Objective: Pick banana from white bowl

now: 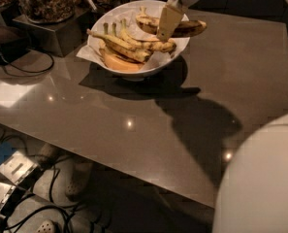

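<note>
The white bowl (175,52) stands at the far side of the grey table, lined with white paper. The loose brown-blotched banana (193,28) lies across the bowl's far right part, its right tip sticking out past the rim. My gripper (164,33) comes down from above onto the banana's middle. One tan finger (168,19) crosses in front of the banana and the other is hidden behind it. The gripper is shut on the banana.
A bunch of slimmer bananas (129,45) and an orange wedge (118,63) also lie in the bowl. Jars of snacks (45,1) on a metal stand sit at the back left. A cable (29,64) runs across the table's left. My white body (260,178) fills the lower right.
</note>
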Robot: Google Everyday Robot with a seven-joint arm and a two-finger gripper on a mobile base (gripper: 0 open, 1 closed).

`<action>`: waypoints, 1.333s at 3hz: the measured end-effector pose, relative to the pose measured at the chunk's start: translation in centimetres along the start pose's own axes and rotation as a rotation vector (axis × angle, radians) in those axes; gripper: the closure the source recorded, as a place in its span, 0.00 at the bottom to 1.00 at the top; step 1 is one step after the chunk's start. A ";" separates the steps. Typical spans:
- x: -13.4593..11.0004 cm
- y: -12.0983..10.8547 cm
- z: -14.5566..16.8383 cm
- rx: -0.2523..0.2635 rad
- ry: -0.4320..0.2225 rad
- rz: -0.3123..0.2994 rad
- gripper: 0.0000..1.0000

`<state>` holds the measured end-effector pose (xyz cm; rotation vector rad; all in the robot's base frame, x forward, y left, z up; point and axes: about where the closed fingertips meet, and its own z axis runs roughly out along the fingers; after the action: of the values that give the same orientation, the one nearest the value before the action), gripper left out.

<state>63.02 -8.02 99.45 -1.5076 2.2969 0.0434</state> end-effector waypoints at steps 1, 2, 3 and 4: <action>0.3 0.4 0.2 -0.005 0.003 -0.001 1.00; 0.0 1.2 -0.6 -0.001 0.032 0.002 1.00; 0.1 3.7 -2.0 -0.029 0.042 0.037 1.00; -0.1 6.4 -2.7 -0.049 0.005 0.068 1.00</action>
<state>56.54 -5.89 100.82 -1.4537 2.3669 0.1163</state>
